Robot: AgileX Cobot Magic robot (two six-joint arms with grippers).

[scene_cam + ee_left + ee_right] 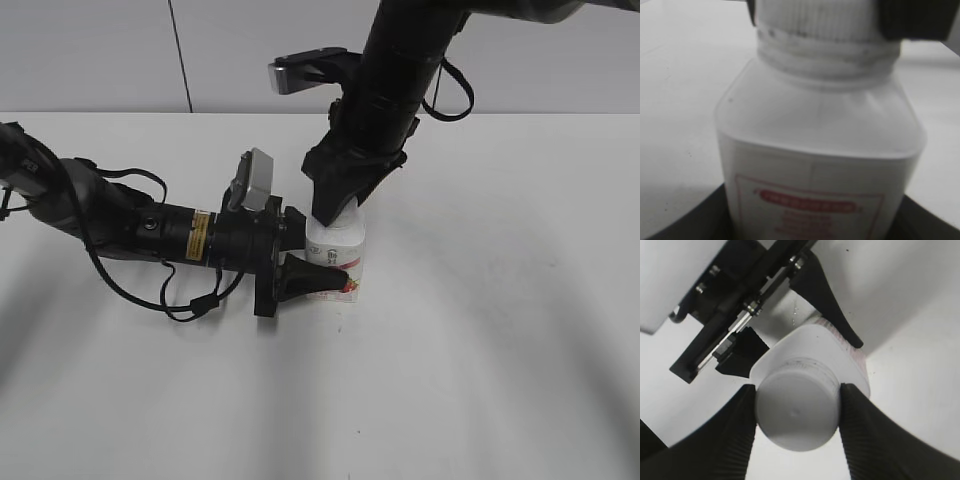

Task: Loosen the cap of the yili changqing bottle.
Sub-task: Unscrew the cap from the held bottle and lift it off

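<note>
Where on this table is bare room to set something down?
The table is bare right of the bottle and along the near edge. It is crowded mid-left: the left gripper clamps the bottle's body from the left, its arm lying across the table, and the right gripper pinches the cap from above.

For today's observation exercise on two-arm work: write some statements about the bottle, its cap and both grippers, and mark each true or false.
1. The bottle stands upright on the table. True.
2. The right gripper has a finger on each side of the cap. True.
3. The cap lies on the table beside the bottle. False: it sits on the bottle's neck.
4. The left gripper hangs well above the bottle. False: it holds the bottle's body from the side.
5. The bottle's label has red print. True.
</note>
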